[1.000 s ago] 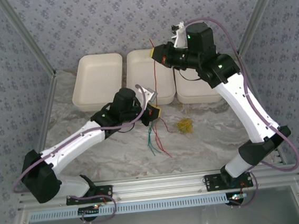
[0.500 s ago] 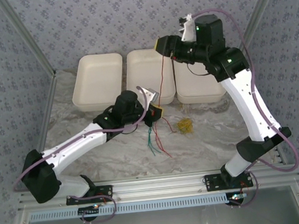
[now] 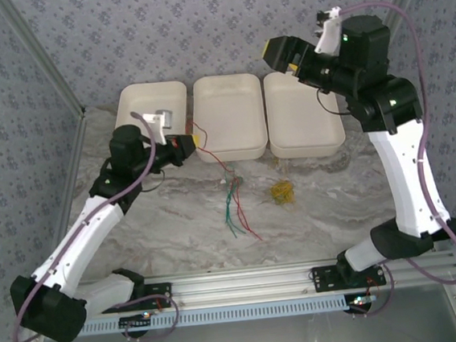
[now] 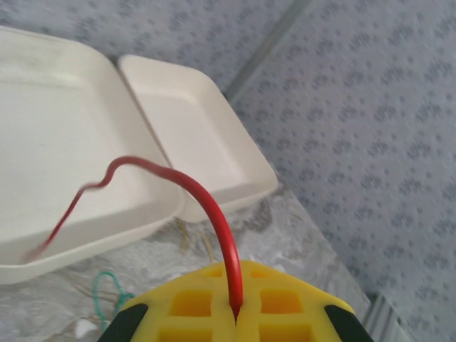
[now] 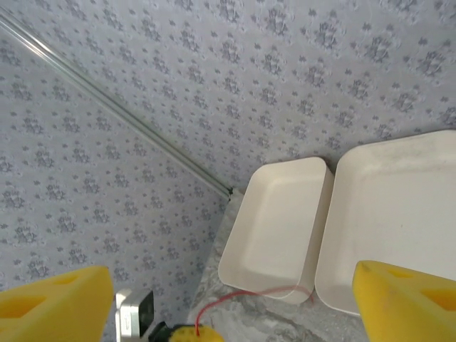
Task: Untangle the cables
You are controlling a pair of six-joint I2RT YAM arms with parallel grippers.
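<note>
Between the left gripper's [image 4: 236,313] pressed-together yellow pads we see a thin red wavy wire [image 4: 203,199] pinched, arching ahead toward white foam trays [image 4: 199,128]. Right of that gripper, tangled green and red strands [image 3: 235,207] and a yellow coil [image 3: 282,191] lie on the marbled table [image 3: 177,224]. The right gripper [image 3: 281,54] hangs raised, well apart from them, jaws spread wide.

Bright even light, soft shadows; close-ups blurry.
</note>
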